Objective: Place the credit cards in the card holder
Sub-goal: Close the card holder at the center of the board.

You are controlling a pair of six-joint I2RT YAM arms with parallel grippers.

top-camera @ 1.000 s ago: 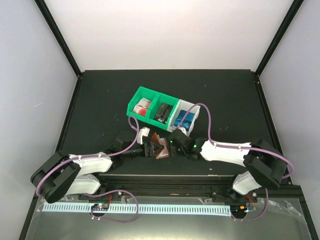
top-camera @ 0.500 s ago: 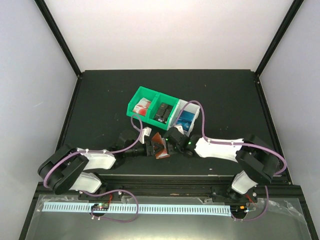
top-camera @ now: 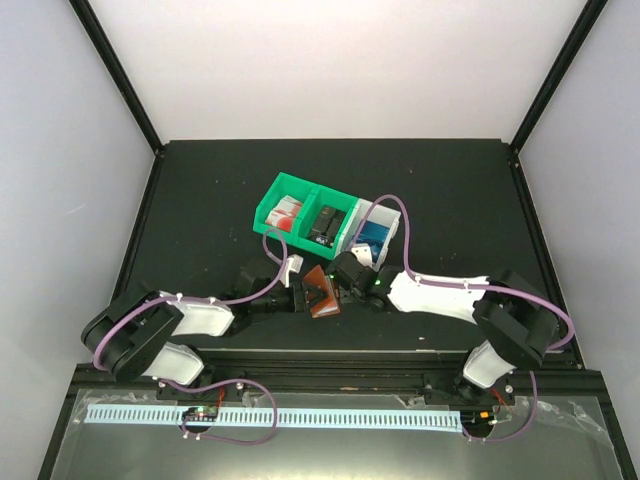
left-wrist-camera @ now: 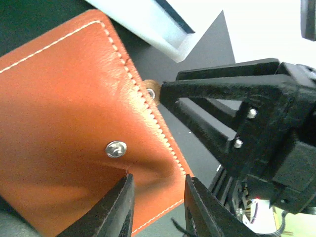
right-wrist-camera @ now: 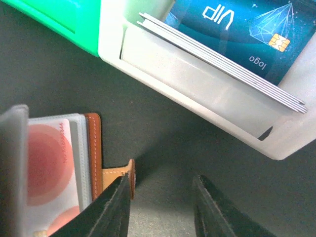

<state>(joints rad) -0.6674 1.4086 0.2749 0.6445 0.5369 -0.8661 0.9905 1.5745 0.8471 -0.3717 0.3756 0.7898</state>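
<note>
The card holder point(top-camera: 322, 292), a reddish-brown leather wallet, lies open in front of the bins, between the two grippers. In the left wrist view its leather outside point(left-wrist-camera: 69, 113) with a metal snap fills the left half of the frame. My left gripper point(left-wrist-camera: 158, 210) is open, its fingers astride the wallet's corner. My right gripper point(right-wrist-camera: 160, 210) is open and empty over bare table. Its left finger point(right-wrist-camera: 113, 207) is at the wallet's snap tab point(right-wrist-camera: 121, 174). A red-and-white card point(right-wrist-camera: 47, 163) sits in a clear pocket. Blue cards point(right-wrist-camera: 232, 29) lie in the white bin.
A green bin point(top-camera: 283, 186) holds red-and-white cards point(top-camera: 288, 212) and black cards point(top-camera: 325, 222). The white bin point(top-camera: 392, 215) stands at its right, close behind my right gripper point(top-camera: 345, 278). The right gripper's black body point(left-wrist-camera: 256, 123) fills the right of the left wrist view.
My right gripper has moved left and a little farther away, up to the wallet's tab side. The left arm has shifted slightly, and the wallet has barely moved.
</note>
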